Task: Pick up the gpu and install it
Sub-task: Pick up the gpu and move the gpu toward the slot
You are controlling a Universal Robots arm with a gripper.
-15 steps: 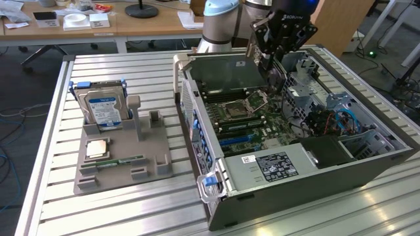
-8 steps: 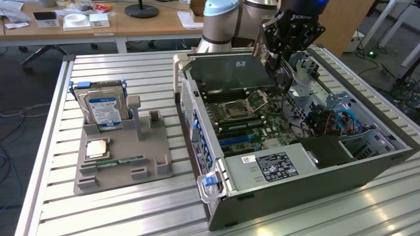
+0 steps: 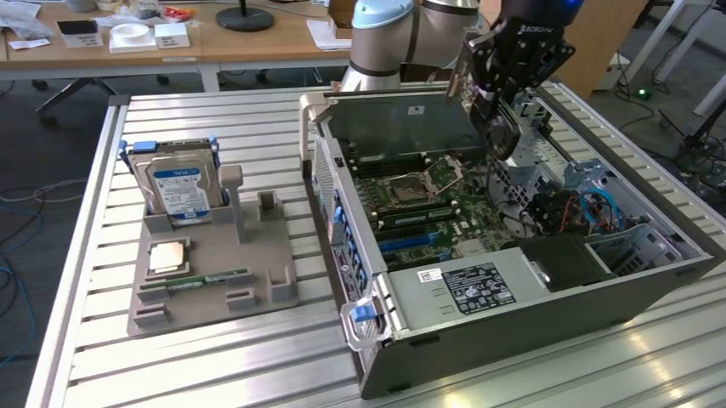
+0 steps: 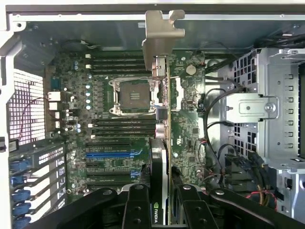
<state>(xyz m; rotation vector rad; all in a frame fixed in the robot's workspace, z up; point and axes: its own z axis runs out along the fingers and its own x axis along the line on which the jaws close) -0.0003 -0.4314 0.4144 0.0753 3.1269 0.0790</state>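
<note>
While the black gripper [image 4: 164, 198] clamps its flat faces over the grey metal case's [image 3: 533, 314] far end, the thin green-and-black gpu [image 4: 162, 143] seems light, stiff and fragile.

NVIDIA logo on the gpu [image 4: 159, 157]

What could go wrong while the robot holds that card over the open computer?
The tool pinches the gpu near one end, so the card might tilt or slip. It hangs over the motherboard; if it came down off line, it could knock the bare processor socket. Black cables loop close by and might snag it.
</note>
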